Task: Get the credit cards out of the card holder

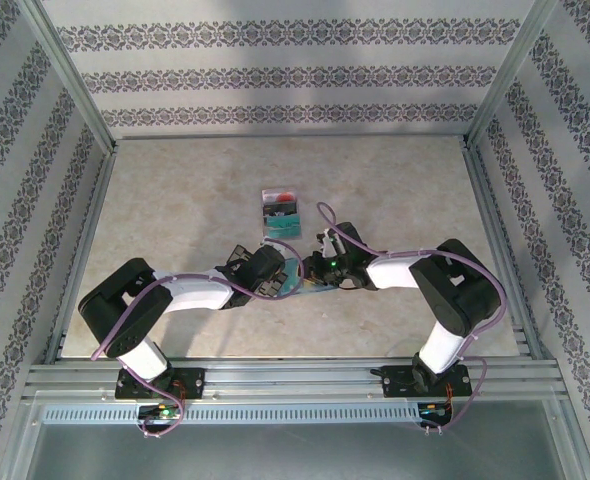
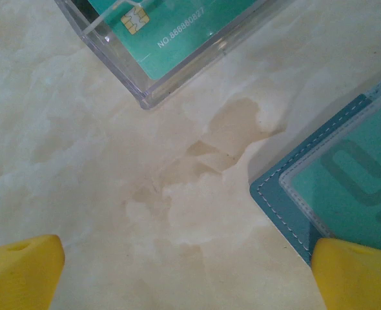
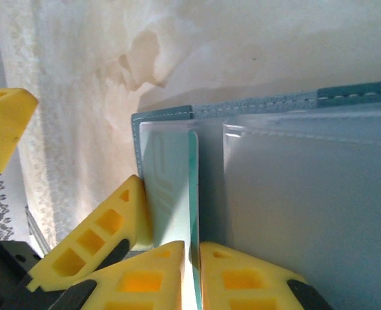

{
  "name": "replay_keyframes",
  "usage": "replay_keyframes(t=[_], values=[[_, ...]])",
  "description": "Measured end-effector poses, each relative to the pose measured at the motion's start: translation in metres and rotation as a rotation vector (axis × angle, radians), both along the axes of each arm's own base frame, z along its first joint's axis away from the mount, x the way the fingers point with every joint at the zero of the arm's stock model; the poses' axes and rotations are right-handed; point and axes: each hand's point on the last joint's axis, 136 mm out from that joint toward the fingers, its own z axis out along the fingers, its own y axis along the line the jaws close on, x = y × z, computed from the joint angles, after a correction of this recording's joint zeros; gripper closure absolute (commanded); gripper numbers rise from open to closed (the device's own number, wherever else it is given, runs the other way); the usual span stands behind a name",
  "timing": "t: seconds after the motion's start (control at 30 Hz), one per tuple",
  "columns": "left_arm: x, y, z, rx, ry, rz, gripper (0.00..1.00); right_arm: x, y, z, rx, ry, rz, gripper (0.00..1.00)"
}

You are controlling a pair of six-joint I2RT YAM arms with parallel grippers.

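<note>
left end effector (image 2: 187, 266): wide open above tabletop (image 2: 100, 168) | right end effector (image 3: 194, 253): partly open around edge of teal credit card (image 3: 169, 187); card sits in card holder (image 3: 261, 105)

1. You have two grippers: the left gripper (image 2: 189, 274) and the right gripper (image 3: 195, 271).
2. You have one card holder (image 3: 294, 103).
3. You have one clear box (image 2: 145, 97).
4. You can count four credit cards (image 1: 281, 212): one red-and-white card (image 1: 286, 193), one dark card (image 1: 275, 211), one teal-green card (image 2: 177, 26), and a second teal-green card (image 3: 171, 187).
</note>
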Motion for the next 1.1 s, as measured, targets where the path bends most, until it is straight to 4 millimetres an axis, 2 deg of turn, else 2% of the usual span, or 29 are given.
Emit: replay_keyframes(t=[0.27,0.6,1.1], values=[[0.001,0.001,0.000,0.004,-0.004,0.007,0.01,0.004,-0.001,0.014,0.057,-0.033,-0.012,0.91],[0.002,0.002,0.000,0.008,-0.006,0.012,0.01,0.007,-0.004,0.018,0.088,-0.041,-0.028,0.86],[0.002,0.001,0.000,0.011,-0.007,0.014,0.01,0.008,-0.004,0.024,0.146,-0.048,-0.045,0.88]])
